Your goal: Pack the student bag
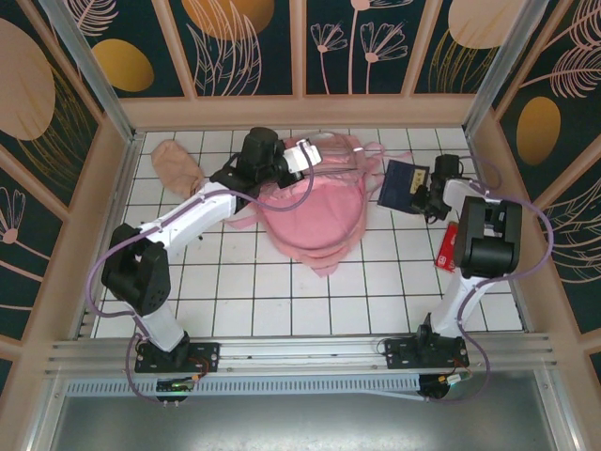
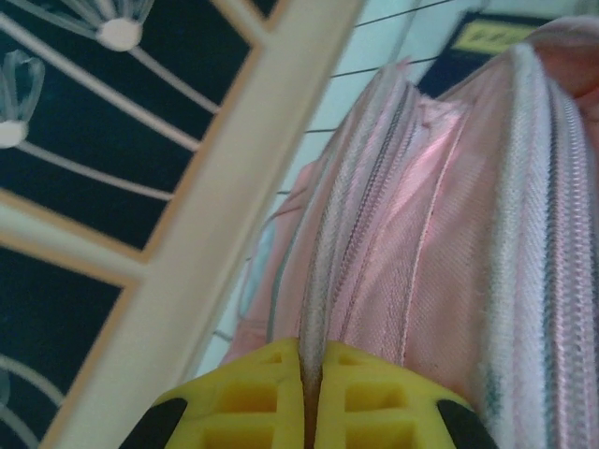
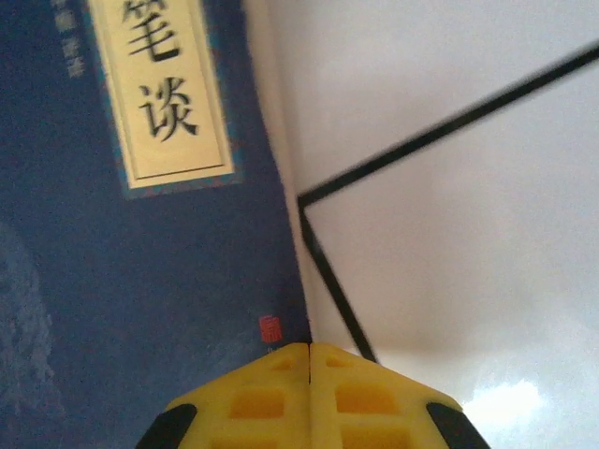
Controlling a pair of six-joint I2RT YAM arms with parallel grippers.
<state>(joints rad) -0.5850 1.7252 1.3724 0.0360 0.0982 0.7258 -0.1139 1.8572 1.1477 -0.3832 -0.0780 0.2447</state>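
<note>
A peach pouch (image 1: 177,164) lies on the tiled table (image 1: 244,291), well left of the student bag (image 1: 315,221). The left gripper (image 1: 305,155) is at the bag's far left rim, its yellow fingers (image 2: 253,393) pinching a zip edge of the pink fabric. The bag sits mid-table. Just right of it lies a dark blue book (image 1: 404,185). The right gripper (image 1: 423,199) is at the book's right edge, fingers pressed together. Further right lies a red packet (image 1: 448,247)

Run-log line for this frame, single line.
left end effector: shut on student bag zip edge | right end effector: shut at blue book edge, grip unconfirmed | blue book outside student bag
</note>
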